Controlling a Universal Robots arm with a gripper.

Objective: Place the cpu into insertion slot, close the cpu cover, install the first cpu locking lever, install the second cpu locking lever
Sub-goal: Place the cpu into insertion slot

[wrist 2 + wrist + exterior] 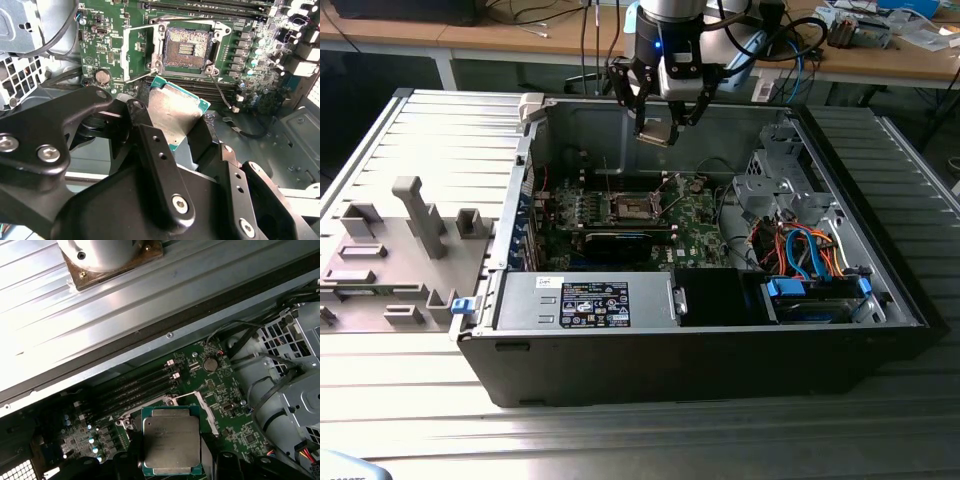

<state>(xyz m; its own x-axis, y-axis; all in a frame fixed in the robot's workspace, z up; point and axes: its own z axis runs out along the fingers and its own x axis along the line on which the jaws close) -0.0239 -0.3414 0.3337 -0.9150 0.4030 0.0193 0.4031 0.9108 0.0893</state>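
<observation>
The claw (660,125) is clamped on the cpu (175,112), holding it by two opposite edges. The cpu hangs above the slot (186,47), not touching it.

A: What lies at the exterior view's left?
B: A pale grey moulded fixture tray (415,205) on the ribbed metal table (640,440), beside the open black computer case (720,370).
A: And inside the case?
B: A grey labelled power-supply box (585,300), an orange-and-blue cable bundle (800,250) and a round silver coin battery (210,364).

bright glare on the ribbed table (75,340), dull sheen on the cpu (171,444), deep shadow inside the computer case (700,370)
</observation>
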